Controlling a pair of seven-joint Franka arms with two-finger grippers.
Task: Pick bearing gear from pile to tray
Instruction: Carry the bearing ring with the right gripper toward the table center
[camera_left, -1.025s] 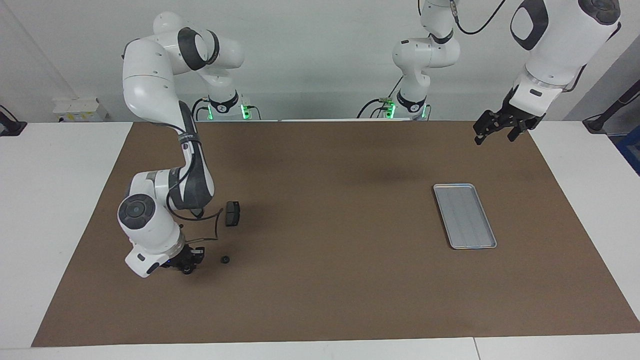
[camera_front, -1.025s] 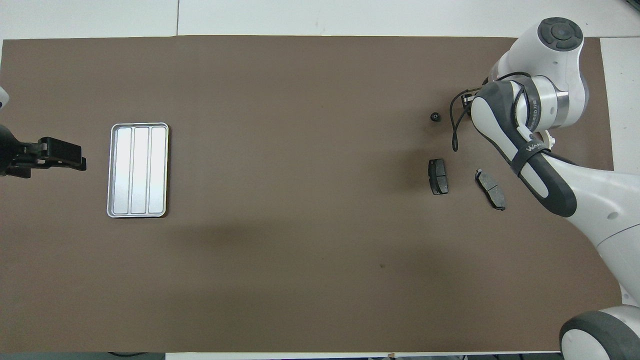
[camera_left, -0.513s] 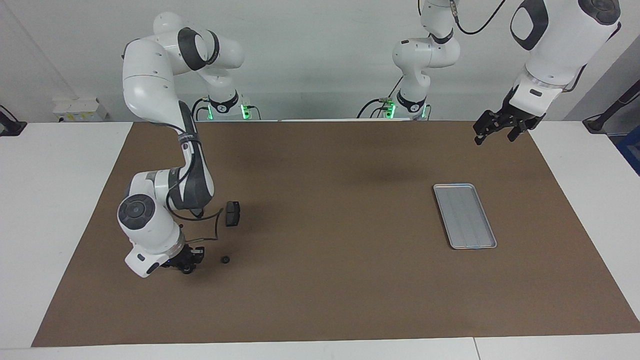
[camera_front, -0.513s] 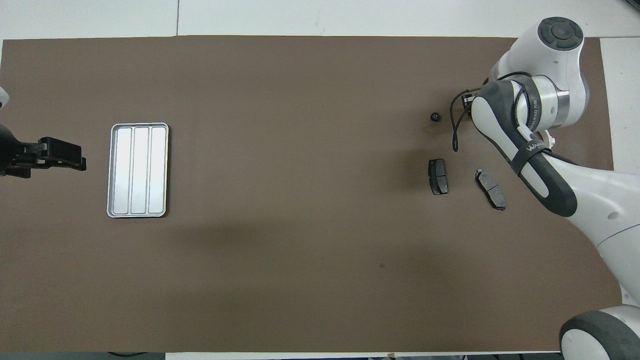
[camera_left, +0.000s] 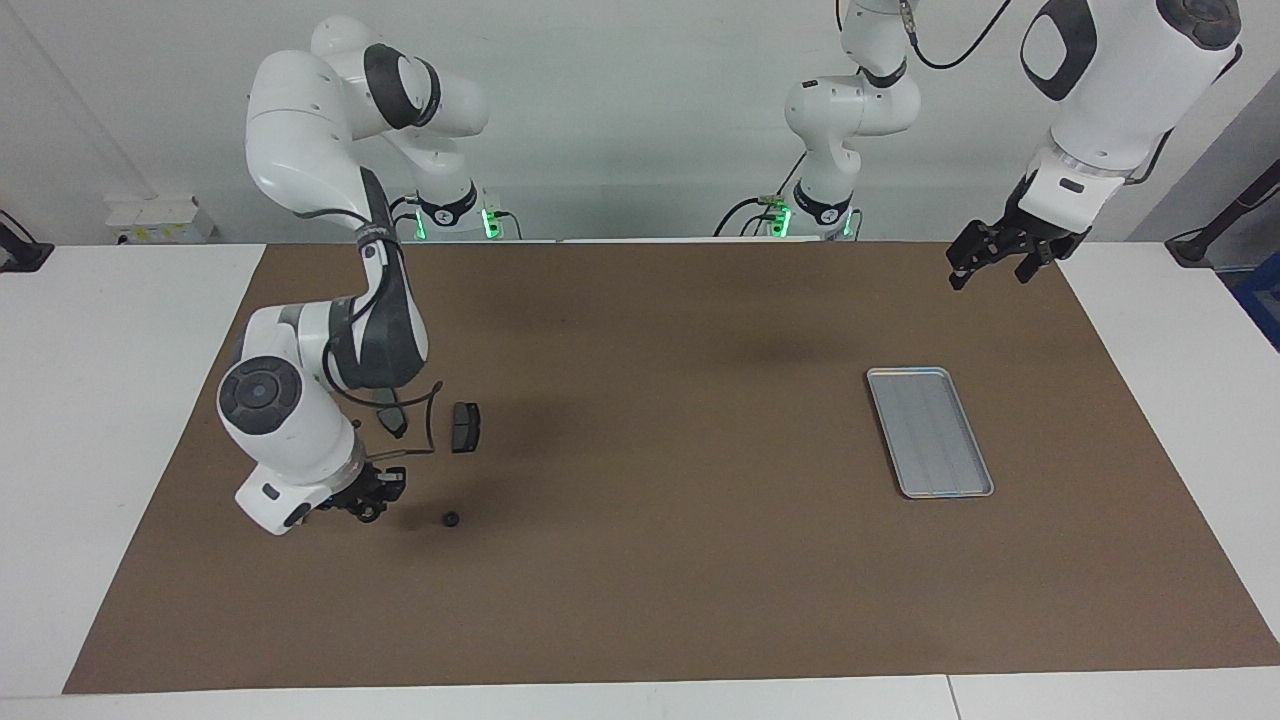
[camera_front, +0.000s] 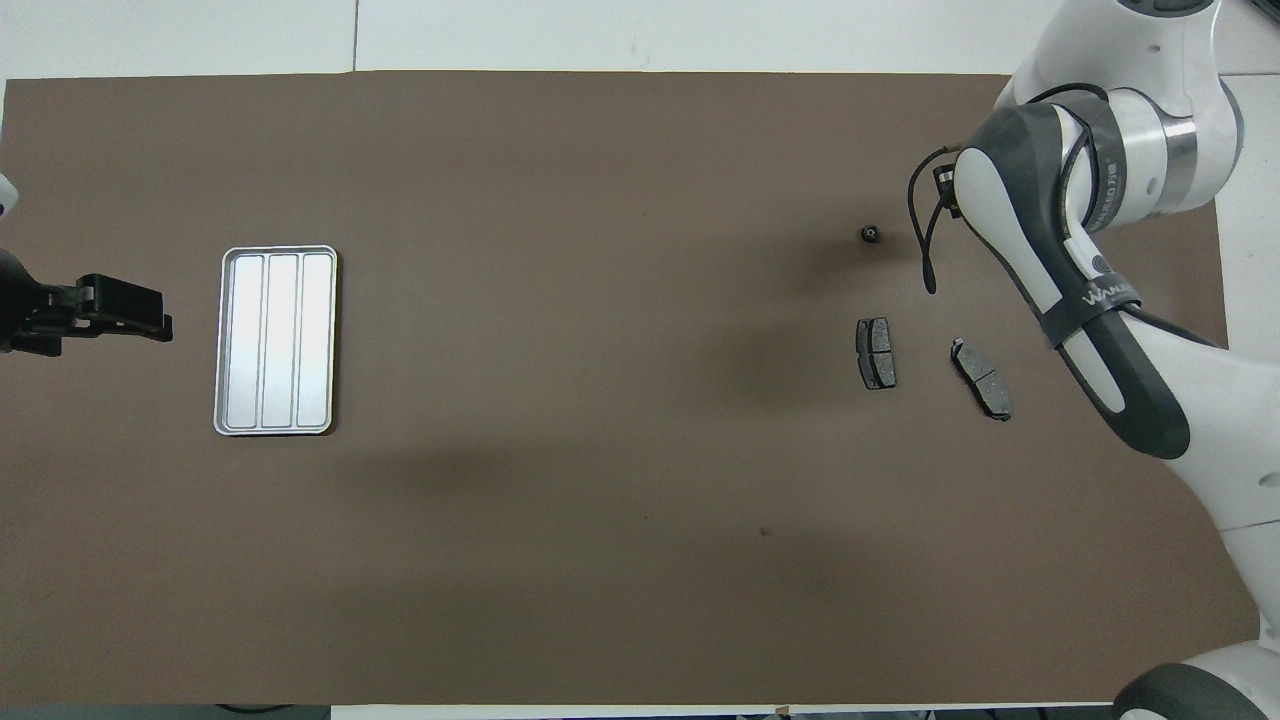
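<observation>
Your right claw (camera_left: 368, 508) now hangs higher than a second ago: the wrist has lifted off the brown mat (camera_left: 640, 560) over the counter (camera_left: 110, 330) and the white half-ring piece it covered no longer shows. The claw is nearly closed; it holds something, but you cannot tell what it is. In the overhead view the right arm hides this claw.

The small black round piece (camera_left: 451, 519) lies where it lay before, on the mat just beside the raised claw, toward the left arm's end. The two dark grey brake-pad-shaped plates (camera_front: 876, 352) have not moved; they lie nearer to the robots than the round piece, one partly hidden by the arm in the facing view.

Your left claw (camera_left: 990, 262) waits in the air with its fingers fully apart, holding nothing, unchanged. The flat silver-grey ribbed metal tray (camera_left: 929, 431) stays at the left arm's end of the mat, with nothing in it.

Grey lettering on the right arm's dark forearm band reads "WANU", the rest cut off.
</observation>
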